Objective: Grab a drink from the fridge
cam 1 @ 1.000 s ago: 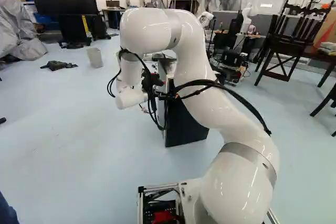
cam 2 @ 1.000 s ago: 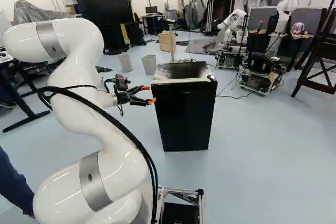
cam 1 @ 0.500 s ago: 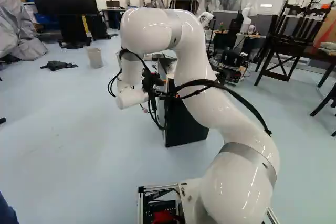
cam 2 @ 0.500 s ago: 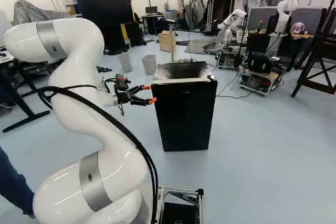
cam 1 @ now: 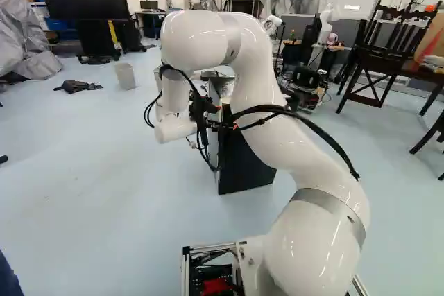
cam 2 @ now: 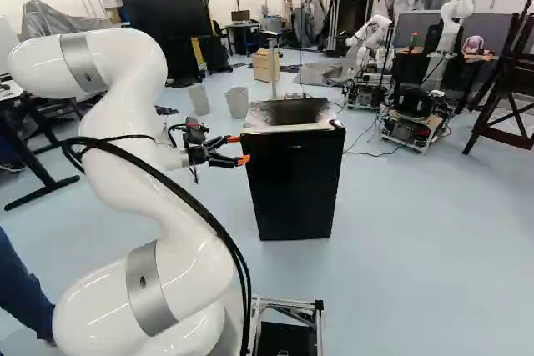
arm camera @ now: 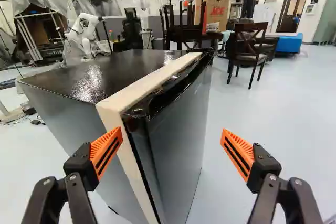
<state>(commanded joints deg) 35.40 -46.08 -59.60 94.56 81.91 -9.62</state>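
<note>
Inching the white arm (cam 2: 188,268) slightly toward the fridge (cam 2: 292,189), while keeping the base planted. Hardly changing anything else over this last half second, and leaving the fridge standing in the same spot. Holding the hand (arm camera: 169,142) wide, orange pads (arm camera: 107,152) well apart, gripping nothing. Facing the near upright edge of the door (arm camera: 181,129), lying ahead between the pads: reaching with one toward the cabinet's side by the pale strip (arm camera: 128,106), with the other out past the black front. Showing no drink in any view; presumably sitting inside, behind a door apparently staying closed. Probably still working on the approach, then, at an early stage of the task. Needing next, by the look of it, to be easing forward and catching that edge, while risking shoving the fridge along instead of swinging the door open.
</note>
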